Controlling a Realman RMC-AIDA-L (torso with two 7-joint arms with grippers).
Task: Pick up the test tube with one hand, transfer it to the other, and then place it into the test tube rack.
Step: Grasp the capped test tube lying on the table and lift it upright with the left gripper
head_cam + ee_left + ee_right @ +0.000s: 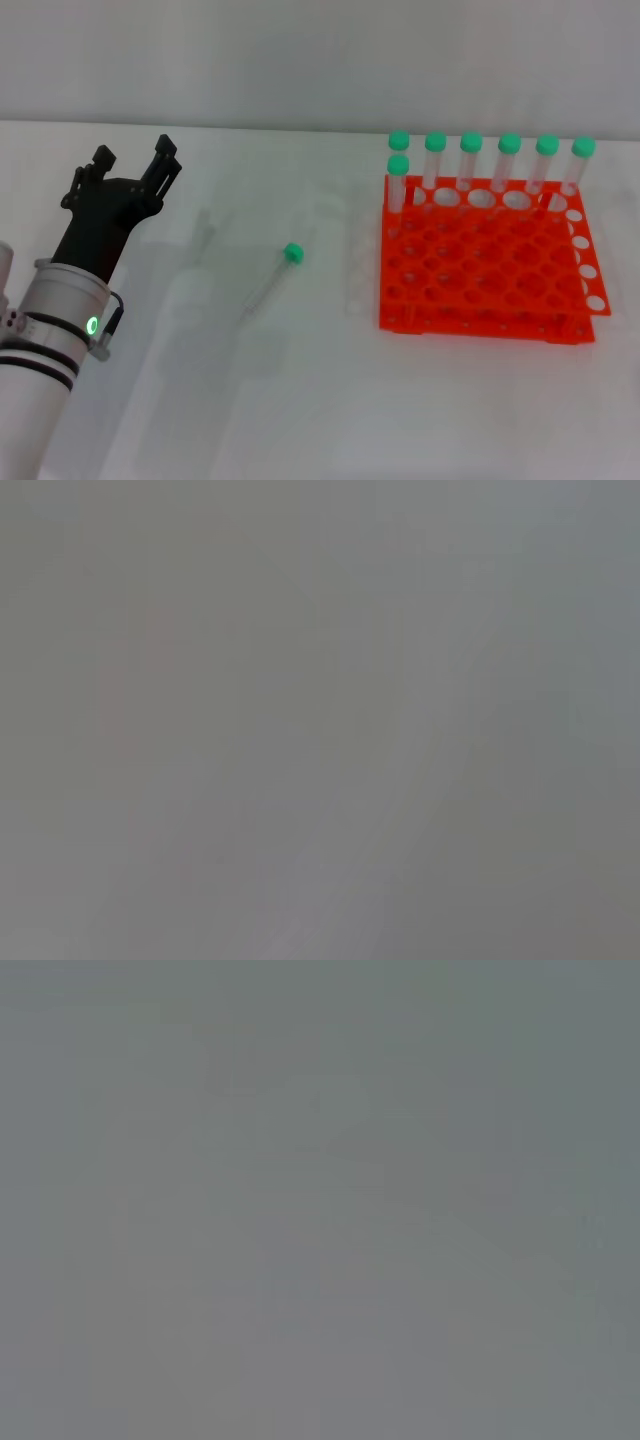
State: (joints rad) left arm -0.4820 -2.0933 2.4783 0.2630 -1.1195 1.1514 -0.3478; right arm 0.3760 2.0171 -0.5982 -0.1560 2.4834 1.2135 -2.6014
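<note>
Lying flat on white table (300, 420), test tube (268, 281) sitting left of test tube rack (480, 265), untouched: pick, handover, placing all pending. Left gripper (128, 172) hovering well left of rack, beyond tube, fingers spread, holding nothing. Right gripper not showing. Tube: slim clear plastic, round green cap. Rack: glossy orange-red, two-tiered hole grid, seven capped tubes (509, 160) standing along far edge. Wrist views showing nothing usable.

Bare table (300, 400) surrounds test tube (268, 282); rack (480, 270) apart.
</note>
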